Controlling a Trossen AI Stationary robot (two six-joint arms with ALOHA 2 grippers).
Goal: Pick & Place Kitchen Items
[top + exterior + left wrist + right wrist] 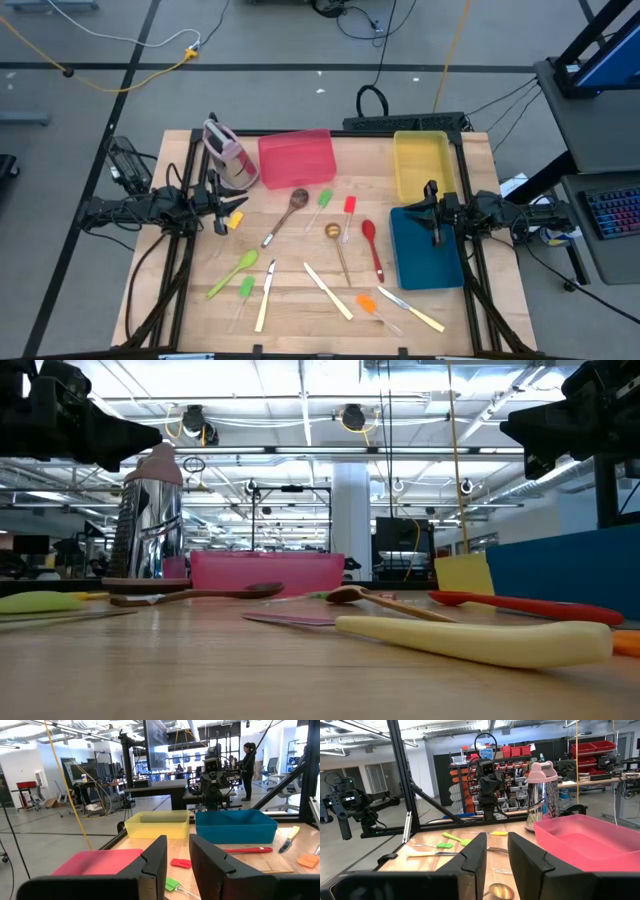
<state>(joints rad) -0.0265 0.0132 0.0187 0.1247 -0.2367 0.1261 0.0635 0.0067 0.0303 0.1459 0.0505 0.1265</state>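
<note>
a: left claw hovers at the worktop edge, fingers a narrow gap apart, gripping nothing. utensils?

b: green spoon, cream knife, red spoon, all flat mid-worktop. likely light, stiff, slick handles; pinch mid-handle.

a: right claw?

b: over the blue tray, gap just as narrow, empty.
</note>
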